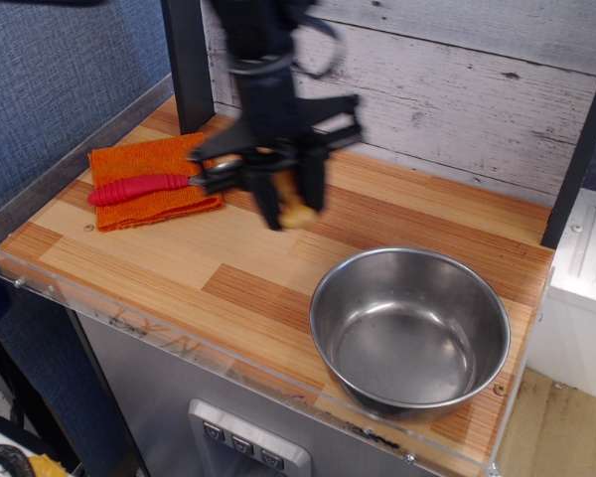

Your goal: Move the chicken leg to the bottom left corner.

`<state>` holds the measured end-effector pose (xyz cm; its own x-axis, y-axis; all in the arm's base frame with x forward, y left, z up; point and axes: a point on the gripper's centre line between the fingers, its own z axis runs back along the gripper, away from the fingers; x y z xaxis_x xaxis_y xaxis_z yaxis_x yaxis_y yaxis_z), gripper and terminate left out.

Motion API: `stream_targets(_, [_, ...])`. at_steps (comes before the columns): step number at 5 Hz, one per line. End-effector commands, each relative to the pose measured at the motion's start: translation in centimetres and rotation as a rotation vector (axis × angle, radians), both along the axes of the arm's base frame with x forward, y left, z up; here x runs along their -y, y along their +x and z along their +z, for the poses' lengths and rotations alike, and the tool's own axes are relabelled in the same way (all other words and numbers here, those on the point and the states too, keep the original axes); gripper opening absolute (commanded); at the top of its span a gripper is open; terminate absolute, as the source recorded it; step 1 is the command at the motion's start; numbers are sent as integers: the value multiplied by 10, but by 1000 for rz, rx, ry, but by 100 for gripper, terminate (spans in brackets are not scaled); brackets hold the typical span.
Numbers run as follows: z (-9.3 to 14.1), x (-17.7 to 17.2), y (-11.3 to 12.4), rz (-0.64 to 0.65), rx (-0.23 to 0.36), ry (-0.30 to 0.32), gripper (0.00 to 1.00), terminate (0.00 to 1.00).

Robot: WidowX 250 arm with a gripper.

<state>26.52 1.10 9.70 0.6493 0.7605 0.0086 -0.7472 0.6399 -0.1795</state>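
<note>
My gripper (290, 206) is shut on the chicken leg (297, 212), a small tan-golden toy whose lower end shows between the black fingers. It hangs above the middle of the striped wood tabletop, blurred by motion. The bottom left corner (20, 260) of the table, edged by a clear acrylic rim, lies well to the left and nearer the camera than the gripper.
An orange cloth (154, 179) lies at the back left with a red-handled metal spoon (139, 187) on it. A steel bowl (409, 328) stands at the front right. A dark post (187, 62) rises at the back left, before a white plank wall.
</note>
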Motion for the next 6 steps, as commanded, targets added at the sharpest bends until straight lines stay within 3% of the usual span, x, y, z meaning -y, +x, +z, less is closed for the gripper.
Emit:
stream_targets(1, [8, -55, -24, 94, 19, 49, 0, 0])
stream_targets(3, [-19, -87, -36, 147, -55, 72, 0, 0])
stream_targets(6, [-56, -116, -41, 202, -116, 79, 0, 0])
